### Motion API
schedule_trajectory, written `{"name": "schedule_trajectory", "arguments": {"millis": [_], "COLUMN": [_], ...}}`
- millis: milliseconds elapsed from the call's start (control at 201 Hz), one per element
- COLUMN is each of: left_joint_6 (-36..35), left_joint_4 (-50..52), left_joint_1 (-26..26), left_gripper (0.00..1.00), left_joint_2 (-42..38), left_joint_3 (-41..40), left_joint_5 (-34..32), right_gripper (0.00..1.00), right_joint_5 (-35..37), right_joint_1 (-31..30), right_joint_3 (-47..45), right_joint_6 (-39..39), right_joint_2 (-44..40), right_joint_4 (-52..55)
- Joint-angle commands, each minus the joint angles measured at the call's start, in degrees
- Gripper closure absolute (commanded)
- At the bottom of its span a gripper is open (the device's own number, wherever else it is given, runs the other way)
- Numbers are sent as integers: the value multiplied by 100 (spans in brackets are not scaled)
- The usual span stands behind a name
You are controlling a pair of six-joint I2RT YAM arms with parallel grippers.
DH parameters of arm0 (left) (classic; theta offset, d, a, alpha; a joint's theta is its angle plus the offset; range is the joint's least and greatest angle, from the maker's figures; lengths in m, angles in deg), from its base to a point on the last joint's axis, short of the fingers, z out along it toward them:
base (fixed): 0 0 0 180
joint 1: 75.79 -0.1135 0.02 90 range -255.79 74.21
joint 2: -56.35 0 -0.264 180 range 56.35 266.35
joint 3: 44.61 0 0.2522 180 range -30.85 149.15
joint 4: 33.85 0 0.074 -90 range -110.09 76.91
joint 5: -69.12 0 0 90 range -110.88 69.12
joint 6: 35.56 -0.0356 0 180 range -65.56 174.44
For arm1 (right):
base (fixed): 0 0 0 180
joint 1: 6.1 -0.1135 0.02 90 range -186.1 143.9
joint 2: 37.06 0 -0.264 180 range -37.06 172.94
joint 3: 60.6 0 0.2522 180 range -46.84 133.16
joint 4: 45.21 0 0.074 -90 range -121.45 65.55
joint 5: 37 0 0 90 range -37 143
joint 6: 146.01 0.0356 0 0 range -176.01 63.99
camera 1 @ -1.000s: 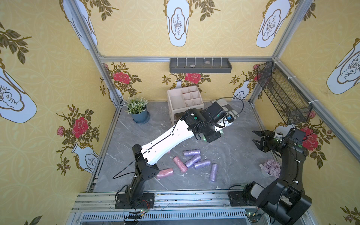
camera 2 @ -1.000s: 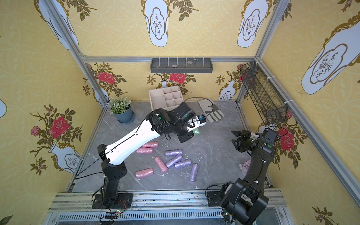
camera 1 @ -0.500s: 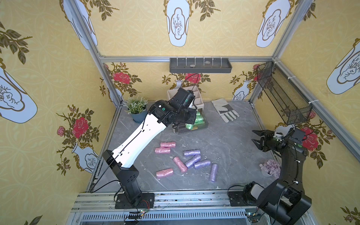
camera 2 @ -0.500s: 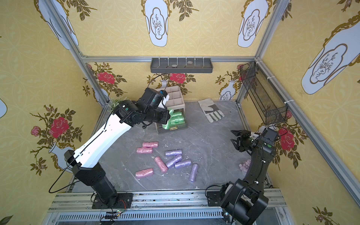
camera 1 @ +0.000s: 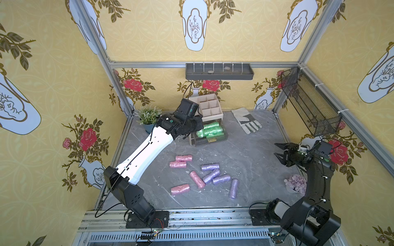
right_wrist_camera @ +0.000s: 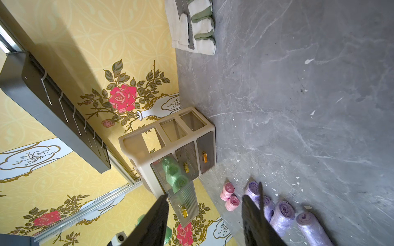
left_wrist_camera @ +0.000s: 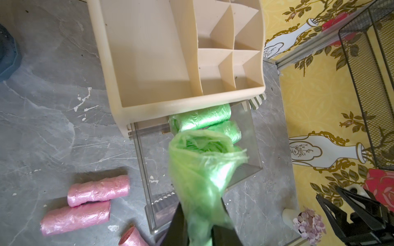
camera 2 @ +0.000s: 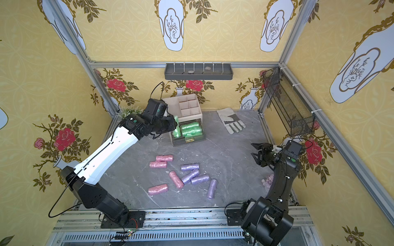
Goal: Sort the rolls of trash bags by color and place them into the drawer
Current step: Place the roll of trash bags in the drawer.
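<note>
Over the last second the left arm swings away from the 1 o'clock part of the bench and arrives at the beige chest standing at 12 o'clock. We now see the left gripper clenched on a green roll, held end-up just above the 9 o'clock side of the pulled-out top drawer. The roll is not yet down. In the wrist view it hangs over the clear drawer wall, with the other green rolls already lying inside, three as far as we can count.

Nothing else has shifted. The four pink rolls and the four purple rolls lie loose in the same spots on the bench, from its centre toward 6 o'clock. The right gripper hangs at 3 o'clock as before, jaws apart and empty.

We read this as the last green roll about to join its colour. Once it drops, the green set is finished and that drawer can be pushed shut. The free room is on the drawer's 9 o'clock side, so we judge the roll needs lowering or tipping before release. Otherwise it may catch the rim and tumble onto the bench. Pink and purple are untouched, and the two lower drawers are closed.
</note>
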Motion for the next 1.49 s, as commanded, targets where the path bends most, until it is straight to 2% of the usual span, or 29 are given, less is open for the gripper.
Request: {"name": "schedule_trajectory", "arguments": {"millis": [0, 463, 1090, 1488], "left_joint_6": [140, 105, 18, -60], "left_joint_4": [-253, -330, -257, -192], "left_joint_1": [-5, 65, 197, 223], "left_gripper": [100, 100, 100, 95], "left_joint_2": [120, 158, 266, 272], "left_joint_3": [-38, -347, -452, -425], "left_joint_5": [-161, -718, -813, -1002], "right_gripper": [44, 44, 44, 44], "right_joint_5": [19, 28, 28, 19], "right_joint_1": [-6, -11, -10, -11], "right_joint_3": [11, 0, -28, 30], "right_joint_6": [29, -21, -38, -62], "right_joint_2": [1, 85, 54, 27], "right_joint_4": [-174, -214, -196, -135]}}
